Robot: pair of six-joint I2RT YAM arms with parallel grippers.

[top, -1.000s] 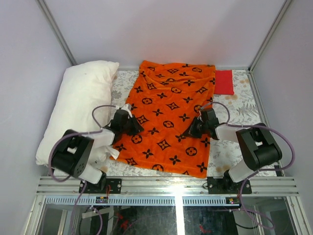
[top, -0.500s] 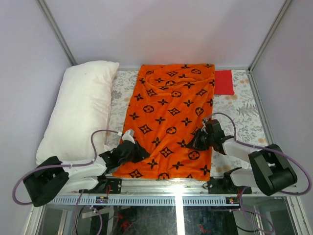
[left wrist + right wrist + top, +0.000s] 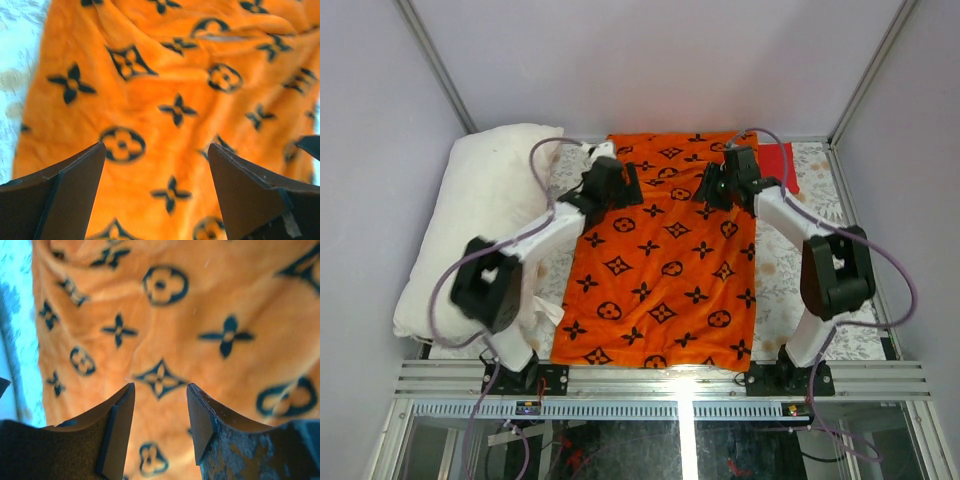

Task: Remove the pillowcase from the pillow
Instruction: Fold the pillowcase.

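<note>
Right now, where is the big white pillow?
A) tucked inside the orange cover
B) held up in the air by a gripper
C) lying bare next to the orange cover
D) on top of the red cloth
C: the pillow lies bare at the left, beside the pillowcase, which is spread out flat with nothing plump inside it.

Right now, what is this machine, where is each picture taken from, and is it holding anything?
Two robot arms stand at the near edge of the table. The wide picture looks down from above; the close-ups come from a camera on each wrist. The left pincer and right pincer are open over the orange pillowcase, holding nothing. It lies flat; the white pillow sits bare beside it on the left, a red cloth at the far right.
</note>
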